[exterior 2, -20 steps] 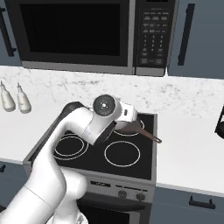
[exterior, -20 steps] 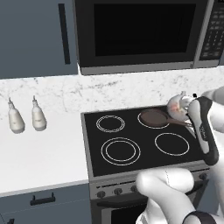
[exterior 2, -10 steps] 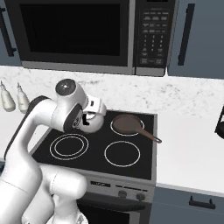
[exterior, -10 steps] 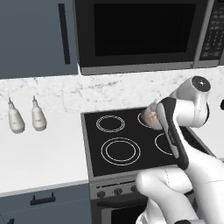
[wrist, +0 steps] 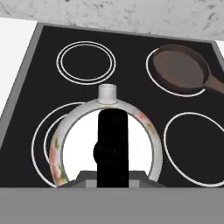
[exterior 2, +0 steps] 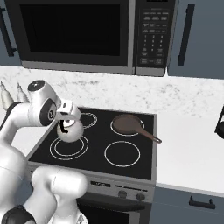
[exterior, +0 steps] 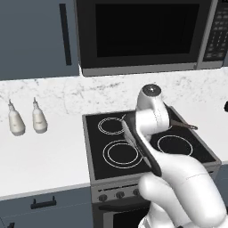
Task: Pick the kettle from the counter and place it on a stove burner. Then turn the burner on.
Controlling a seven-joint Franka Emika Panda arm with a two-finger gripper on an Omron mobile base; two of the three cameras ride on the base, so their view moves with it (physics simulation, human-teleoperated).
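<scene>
- Kettle (exterior 2: 70, 130): I've got it hanging from the gripper (exterior 2: 68, 119), clear of the glass, over the front-left ring. 1.0 s ago it was over by the rear-right of the cooktop, 0.5 s ago abt mid-stove; now it's carried across to the left side.
- Gripper, hand view: clamped on the kettle's black arched handle (wrist: 113, 146), which runs up the middle of frame w/ the lid knob under it; fingertips themselves hidden by the handle.
- Stove burner (wrist: 48, 131): wide double ring, front-left. In hand view the kettle body (wrist: 107, 144) sits mostly inside the ring's outline, a bit toward its right side. Looks close to centred, not exact.
- Counter (exterior: 40, 156): no kettle on it; pick step is done, by my read.
- Meaning for task: transport leg looks nearly over. Next I'd judge a small nudge to centre, then straight lowering till the base meets the glass, then release.
- Pan (exterior 2: 127, 124): on rear-right ring, handle pointing front-right, well apart from the kettle. No clash on descent.
- 2 bottles (exterior: 26, 119): on counter left of stove, well apart.
- Knobs (exterior 2: 127, 194): row on the stove front, below the cooktop; untouched as far as I can tell. Which 1 drives front-left I can't tell.
- Risk: kettle may swing on its handle when lowered.
</scene>
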